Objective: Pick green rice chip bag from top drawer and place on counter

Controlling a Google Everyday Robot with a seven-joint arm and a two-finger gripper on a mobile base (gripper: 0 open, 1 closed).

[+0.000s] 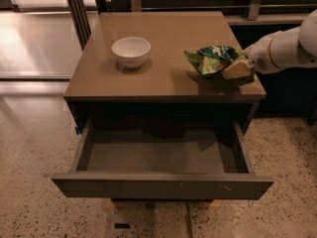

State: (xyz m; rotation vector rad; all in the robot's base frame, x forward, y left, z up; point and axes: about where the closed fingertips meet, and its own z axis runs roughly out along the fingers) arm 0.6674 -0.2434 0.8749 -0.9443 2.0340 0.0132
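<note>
The green rice chip bag (213, 58) is held over the right side of the counter (163, 73), just above its surface. My gripper (237, 68) comes in from the right on a white arm and is shut on the bag's right end. The top drawer (158, 160) is pulled wide open below the counter and its grey floor is bare.
A white bowl (131, 51) stands on the counter's left half. Dark cabinetry and metal posts run along the back. Speckled floor lies around the cabinet. The open drawer front (162, 186) juts toward the camera.
</note>
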